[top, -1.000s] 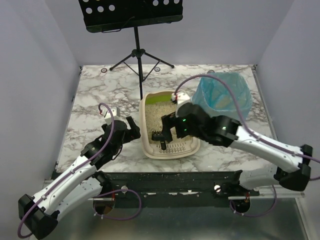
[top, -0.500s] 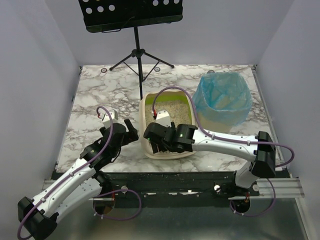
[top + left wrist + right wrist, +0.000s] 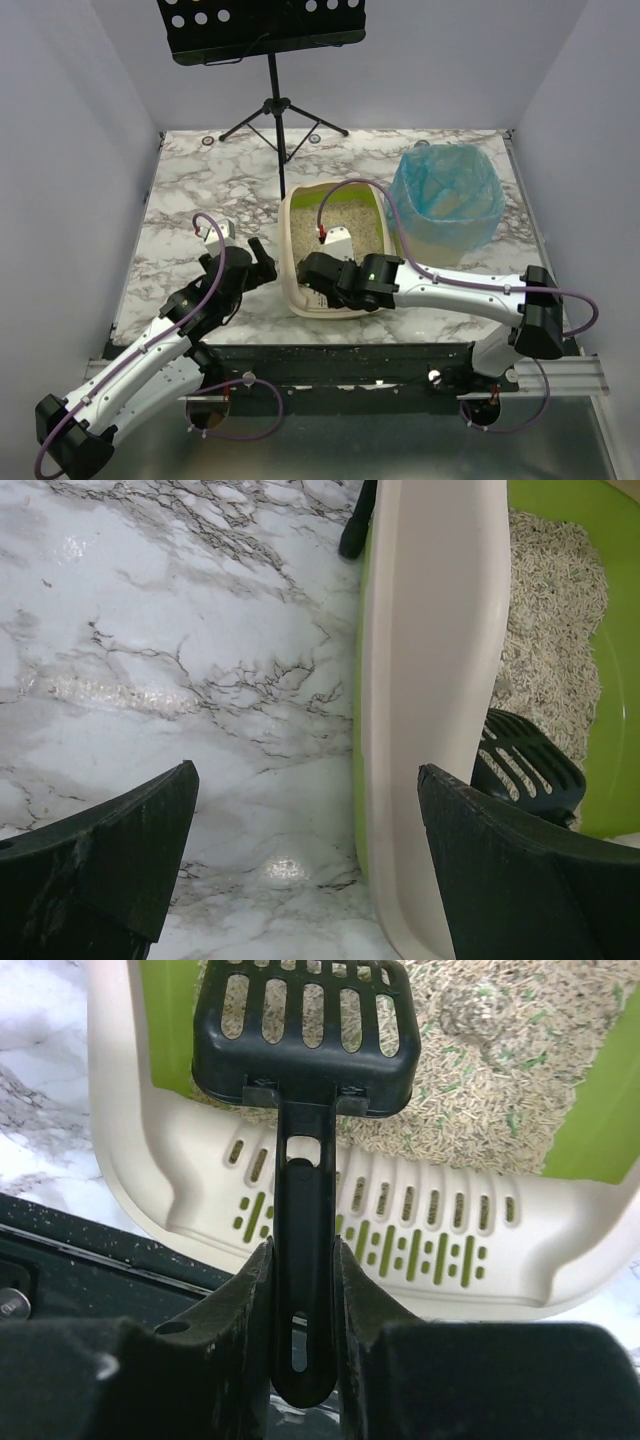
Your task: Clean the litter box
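The litter box (image 3: 290, 245) is a beige tray with a lime-green inner rim, holding tan granules (image 3: 500, 1050). Its slotted grille (image 3: 440, 1250) is at the near end. A black slotted scoop (image 3: 305, 1020) rests with its head over the granules and its handle across the grille. My right gripper (image 3: 303, 1255) is shut on the scoop's handle at the tray's near end (image 3: 312, 285). My left gripper (image 3: 262, 255) is open, its jaws above the marble just left of the tray. The scoop head (image 3: 525, 770) shows inside the tray.
A bin lined with a translucent blue bag (image 3: 445, 195) stands right of the tray at the back. A black music stand (image 3: 270, 30) on a tripod (image 3: 282, 112) stands at the back centre. The marble table (image 3: 200, 190) ends at walls on either side.
My right arm swung from above the tray down to its near end, and its jaws closed on the scoop's handle. The left arm stayed in place, open.
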Available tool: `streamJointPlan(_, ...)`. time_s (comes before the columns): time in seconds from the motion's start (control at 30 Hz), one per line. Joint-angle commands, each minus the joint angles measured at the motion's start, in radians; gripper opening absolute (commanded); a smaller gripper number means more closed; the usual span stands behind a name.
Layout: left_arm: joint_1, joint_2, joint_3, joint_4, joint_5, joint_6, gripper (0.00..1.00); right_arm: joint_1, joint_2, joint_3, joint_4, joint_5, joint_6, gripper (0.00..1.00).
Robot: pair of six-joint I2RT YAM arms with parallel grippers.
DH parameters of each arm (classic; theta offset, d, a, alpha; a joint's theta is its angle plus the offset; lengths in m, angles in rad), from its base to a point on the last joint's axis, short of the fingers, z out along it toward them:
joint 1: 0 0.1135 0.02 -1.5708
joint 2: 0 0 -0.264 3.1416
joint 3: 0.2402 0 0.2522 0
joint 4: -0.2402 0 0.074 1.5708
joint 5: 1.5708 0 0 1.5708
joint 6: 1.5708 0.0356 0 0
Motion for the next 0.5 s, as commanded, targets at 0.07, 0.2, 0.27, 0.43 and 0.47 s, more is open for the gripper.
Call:
streamJointPlan(0.07,0.001,-0.012,0.012,0.026,0.035,0.02,0.99,0.007,-0.101,-0.048,-0.002,0.126,0.016,0.07)
streamJointPlan(0.2,0.001,-0.021,-0.006,0.121,0.114,0.064,0.99,0.004,-0.162,-0.07,-0.005,0.181,0.043,0.01)
streamJointPlan(0.27,0.001,-0.021,-0.02,0.193,0.201,0.09,0.99,-0.026,-0.193,-0.082,0.0,0.175,0.08,0.01)
streamJointPlan(0.43,0.001,-0.009,-0.041,0.37,0.332,0.132,0.99,-0.137,-0.352,-0.163,0.142,0.027,0.097,0.01)
streamJointPlan(0.47,-0.001,-0.004,-0.041,0.385,0.343,0.122,0.99,-0.143,-0.389,-0.215,0.183,0.004,0.099,0.01)
